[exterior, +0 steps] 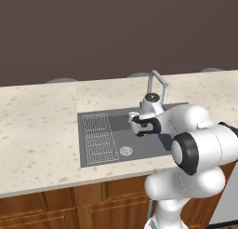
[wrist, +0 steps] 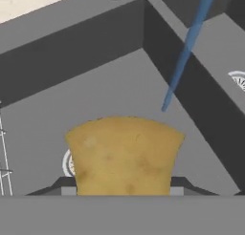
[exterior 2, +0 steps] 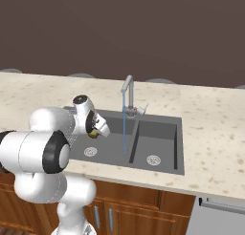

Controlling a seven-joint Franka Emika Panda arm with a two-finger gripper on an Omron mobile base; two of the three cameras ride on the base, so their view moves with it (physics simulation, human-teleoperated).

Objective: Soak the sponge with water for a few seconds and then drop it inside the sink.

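The gripper [exterior 2: 97, 132] is clamped on the sponge [wrist: 124, 155], which fills the lower middle of the hand view as a mustard-yellow block sticking out from between the fingers. In the right base view the sponge shows as a small yellow patch at the hand's tip, left of centre, hanging over the left basin of the sink [exterior 2: 158, 130]. The water [wrist: 184, 52] is running: a thin blue stream slants down the upper right of the hand view and ends just beside the wall between the basins, apart from the sponge.

The step in hand looks like carrying the sponge to the stream; soaking seems not yet begun, since the sponge and water are near but not touching. The next move likely calls for shifting the hand sideways toward the divider until the stream lands on the sponge, holding there, then letting go over the basin.

The left base view shows the faucet [exterior: 156, 80] above the wrist and the wire-grid drainboard [exterior: 98, 138], but the arm covers most of the stream; the right base view shows its full fall from the spout.
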